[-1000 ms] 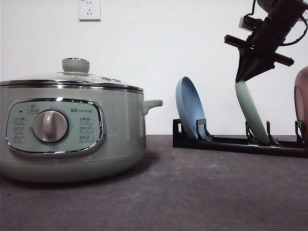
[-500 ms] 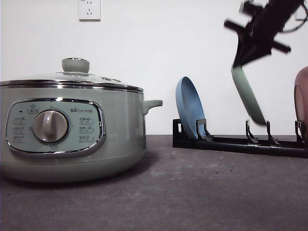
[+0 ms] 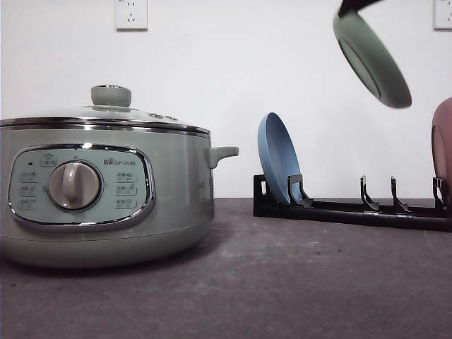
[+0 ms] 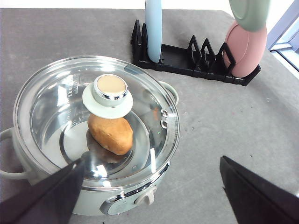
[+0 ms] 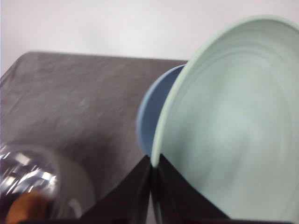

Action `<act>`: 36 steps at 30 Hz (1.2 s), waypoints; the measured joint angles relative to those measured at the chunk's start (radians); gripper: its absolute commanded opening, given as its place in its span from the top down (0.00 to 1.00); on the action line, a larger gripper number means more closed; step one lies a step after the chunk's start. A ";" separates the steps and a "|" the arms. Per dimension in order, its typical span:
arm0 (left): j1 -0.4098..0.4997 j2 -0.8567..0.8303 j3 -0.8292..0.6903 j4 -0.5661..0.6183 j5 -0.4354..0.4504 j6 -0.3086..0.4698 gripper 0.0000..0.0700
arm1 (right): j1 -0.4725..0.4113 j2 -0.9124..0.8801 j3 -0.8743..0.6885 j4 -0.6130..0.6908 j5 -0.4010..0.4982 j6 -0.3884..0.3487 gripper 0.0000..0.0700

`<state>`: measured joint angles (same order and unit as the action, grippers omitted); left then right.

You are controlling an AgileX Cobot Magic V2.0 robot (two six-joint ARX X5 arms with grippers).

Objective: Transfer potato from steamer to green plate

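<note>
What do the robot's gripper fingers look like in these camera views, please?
The left gripper has broad, flat, matte black fingers that taper to wedge-like tips, with no markings or cables visible on them. The right gripper has the same plain black fingers, narrowing to thin straight edges at the tips. Neither arm's body is visible here.

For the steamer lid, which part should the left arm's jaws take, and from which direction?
Probably the knob at the centre of the glass lid, from straight above. It stands proud of the shallow dome on a narrow neck, the only raised feature; the chrome-edged rim sits flush on the steamer, offering no purchase. The left gripper is open above it. The potato lies inside, under the lid.
</note>
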<state>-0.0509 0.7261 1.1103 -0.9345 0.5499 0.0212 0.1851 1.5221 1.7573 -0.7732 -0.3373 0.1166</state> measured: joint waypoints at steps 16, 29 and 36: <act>0.000 0.000 0.000 0.001 0.000 0.000 0.15 | 0.287 -0.151 0.000 -0.457 0.257 -0.195 0.99; 0.000 0.000 0.000 0.001 0.000 0.000 0.15 | 0.627 -0.165 -0.279 -0.473 0.425 -0.193 0.99; 0.000 0.000 0.000 0.001 0.000 0.000 0.15 | 0.779 -0.165 -0.508 -0.338 0.491 -0.130 0.99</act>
<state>-0.0509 0.7261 1.1103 -0.9337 0.5499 0.0209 0.9642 1.3575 1.2497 -1.1109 0.1532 -0.0130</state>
